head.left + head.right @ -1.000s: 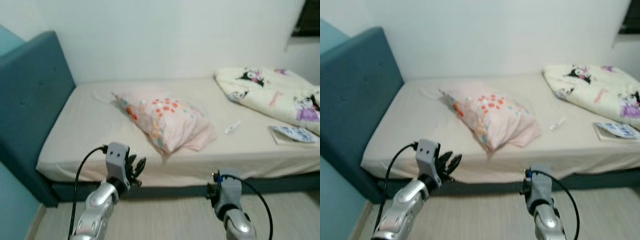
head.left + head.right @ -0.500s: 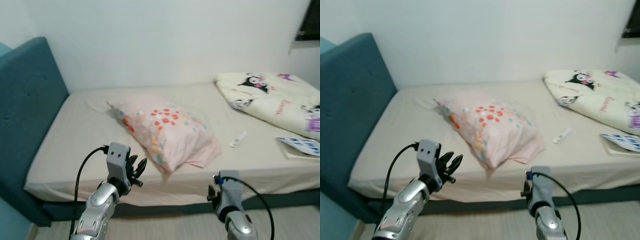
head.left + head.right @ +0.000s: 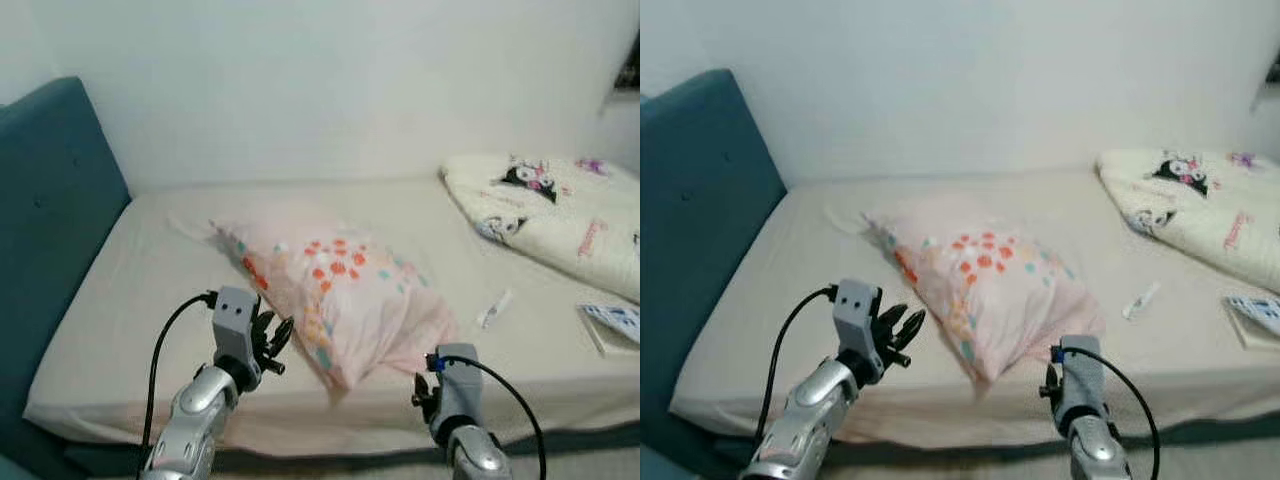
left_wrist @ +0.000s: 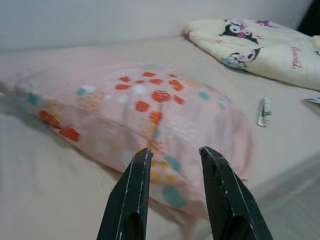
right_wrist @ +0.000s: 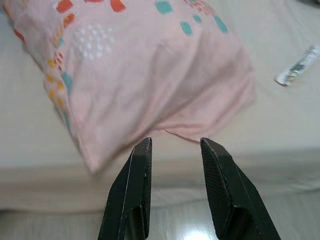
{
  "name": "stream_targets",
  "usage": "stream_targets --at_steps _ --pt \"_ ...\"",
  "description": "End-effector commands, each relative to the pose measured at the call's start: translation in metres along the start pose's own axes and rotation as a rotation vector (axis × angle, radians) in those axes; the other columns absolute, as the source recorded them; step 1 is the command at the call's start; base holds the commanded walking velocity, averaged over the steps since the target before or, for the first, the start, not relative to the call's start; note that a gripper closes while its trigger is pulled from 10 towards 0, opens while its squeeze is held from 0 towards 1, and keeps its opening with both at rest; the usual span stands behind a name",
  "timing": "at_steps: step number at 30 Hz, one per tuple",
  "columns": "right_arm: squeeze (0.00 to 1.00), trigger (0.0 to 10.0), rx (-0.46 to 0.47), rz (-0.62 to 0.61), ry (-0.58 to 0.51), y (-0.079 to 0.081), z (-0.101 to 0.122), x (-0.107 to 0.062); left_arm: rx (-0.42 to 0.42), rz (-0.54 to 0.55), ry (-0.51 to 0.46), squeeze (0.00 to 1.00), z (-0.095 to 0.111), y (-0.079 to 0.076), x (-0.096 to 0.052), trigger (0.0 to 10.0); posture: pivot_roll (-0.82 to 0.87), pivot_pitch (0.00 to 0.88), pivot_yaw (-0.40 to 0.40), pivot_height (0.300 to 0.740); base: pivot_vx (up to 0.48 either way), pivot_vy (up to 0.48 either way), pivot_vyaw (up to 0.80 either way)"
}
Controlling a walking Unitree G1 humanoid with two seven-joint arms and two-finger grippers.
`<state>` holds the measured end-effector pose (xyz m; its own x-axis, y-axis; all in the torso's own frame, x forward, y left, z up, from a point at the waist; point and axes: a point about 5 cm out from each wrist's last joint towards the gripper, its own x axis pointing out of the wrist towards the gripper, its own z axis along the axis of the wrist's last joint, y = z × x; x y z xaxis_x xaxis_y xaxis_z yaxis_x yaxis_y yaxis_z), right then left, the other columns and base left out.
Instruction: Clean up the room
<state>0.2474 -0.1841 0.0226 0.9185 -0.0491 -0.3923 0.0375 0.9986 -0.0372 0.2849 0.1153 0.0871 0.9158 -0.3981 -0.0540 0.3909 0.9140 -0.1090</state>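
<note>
A pink spotted pillow (image 3: 345, 300) lies askew across the middle of the bed (image 3: 130, 300), one corner overhanging the near edge. The left tool (image 4: 172, 165) and right tool (image 5: 172, 160) hover just short of it, both released with fingers parted and holding nothing. A sound approach would likely take the pillow by its near edge with both tools, lift it evenly and carry it toward the blue headboard (image 3: 50, 220), keeping clear of the small tube (image 3: 495, 307) on the sheet beside it.
</note>
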Motion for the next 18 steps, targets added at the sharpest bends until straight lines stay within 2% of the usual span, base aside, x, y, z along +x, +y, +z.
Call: stream_targets --at_steps 1,13,18 --pt "0.00 10.0 0.020 0.019 0.008 0.0073 -0.0021 -0.0001 -0.011 0.016 0.010 0.00 -0.0023 0.0045 -0.0028 10.0 0.01 0.004 0.039 0.740 0.368 0.000 0.00" --pt "0.00 10.0 0.025 0.021 0.007 0.0078 -0.0017 0.0008 -0.011 0.021 0.009 0.00 -0.0019 0.0049 -0.0021 10.0 0.01 0.004 0.040 0.740 0.364 0.000 0.00" --pt "0.00 10.0 0.026 0.020 0.004 0.0074 -0.0009 0.0013 -0.015 0.046 0.007 0.00 -0.0018 0.0069 -0.0015 10.0 0.01 0.004 0.040 0.740 0.243 0.000 0.00"
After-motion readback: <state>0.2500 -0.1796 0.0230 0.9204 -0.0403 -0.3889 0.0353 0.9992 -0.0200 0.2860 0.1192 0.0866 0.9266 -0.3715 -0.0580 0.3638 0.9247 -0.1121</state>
